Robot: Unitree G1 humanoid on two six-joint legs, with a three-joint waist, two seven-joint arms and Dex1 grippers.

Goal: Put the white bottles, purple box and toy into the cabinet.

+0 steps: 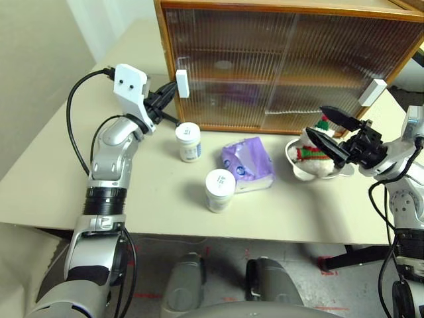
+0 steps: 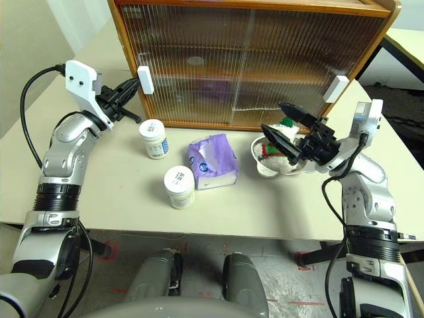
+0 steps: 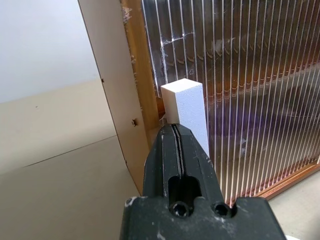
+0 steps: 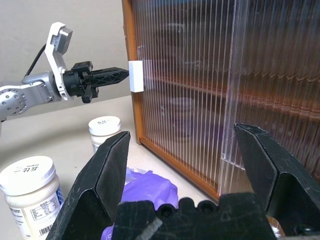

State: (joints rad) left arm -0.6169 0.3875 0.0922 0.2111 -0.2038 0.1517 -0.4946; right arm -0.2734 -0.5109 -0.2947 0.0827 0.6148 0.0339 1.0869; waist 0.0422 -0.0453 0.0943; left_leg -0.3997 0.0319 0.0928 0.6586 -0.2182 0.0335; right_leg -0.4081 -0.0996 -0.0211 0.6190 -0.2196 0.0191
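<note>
Currently the shut left hand presses its tip against the cabinet door's white handle — push steadily sideways to slide it — while bottles, box and toy wait on the tabletop, right hand wide open, empty.

We see an orange-brown cabinet with ribbed translucent doors and white handles. On the beige surface stand two white bottles with blue-printed labels, and a lilac-purple box printed in white and blue. At 3 o'clock, the white toy wears a red-and-green striped scarf. The fingers are black.
</note>
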